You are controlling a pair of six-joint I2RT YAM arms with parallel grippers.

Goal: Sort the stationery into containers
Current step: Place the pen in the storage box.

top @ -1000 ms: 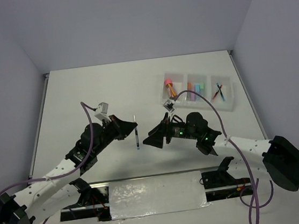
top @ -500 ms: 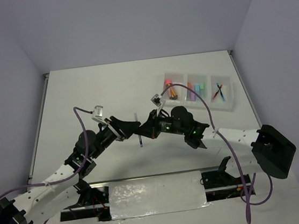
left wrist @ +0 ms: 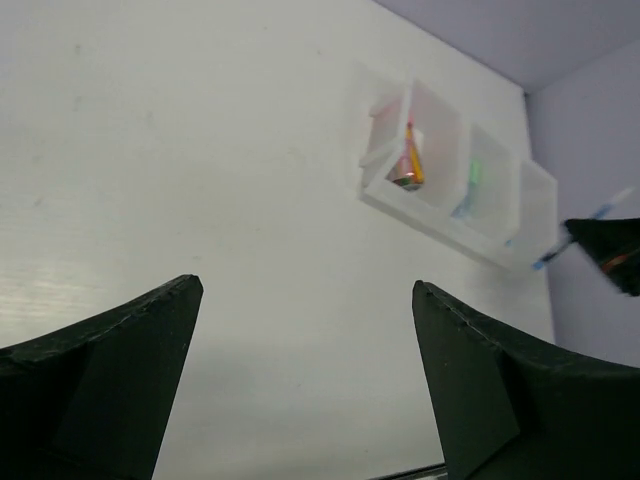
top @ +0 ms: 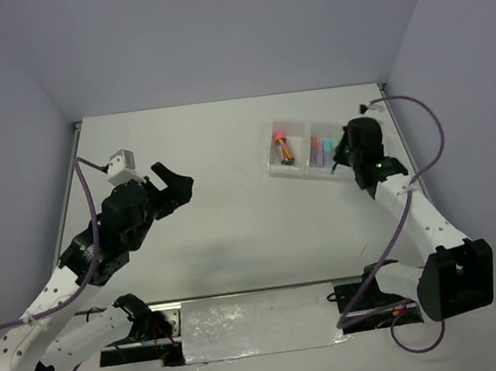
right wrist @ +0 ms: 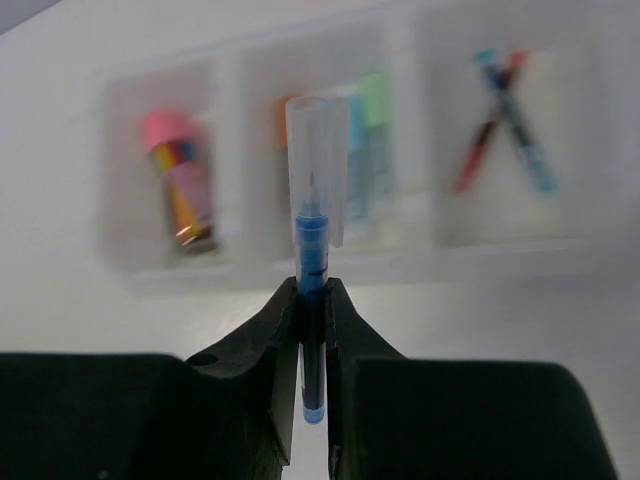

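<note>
Here, right pincer (right wrist: 312, 292) — pinching blue pen (right wrist: 311, 245), left pincer (left wrist: 305, 290), spread wide.

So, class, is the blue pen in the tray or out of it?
Out: the right gripper pinches the blue pen, not resting in the tray.

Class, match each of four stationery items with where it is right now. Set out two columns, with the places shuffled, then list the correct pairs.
Items
1. pink-capped cylinder
2. highlighters
3. crossed red and blue pens
4. clear-capped blue pen

Places
A. gripped by the right gripper
B. left compartment of the tray
C. right compartment
D. middle compartment

Pairs: 1-B, 2-D, 3-C, 4-A
</note>
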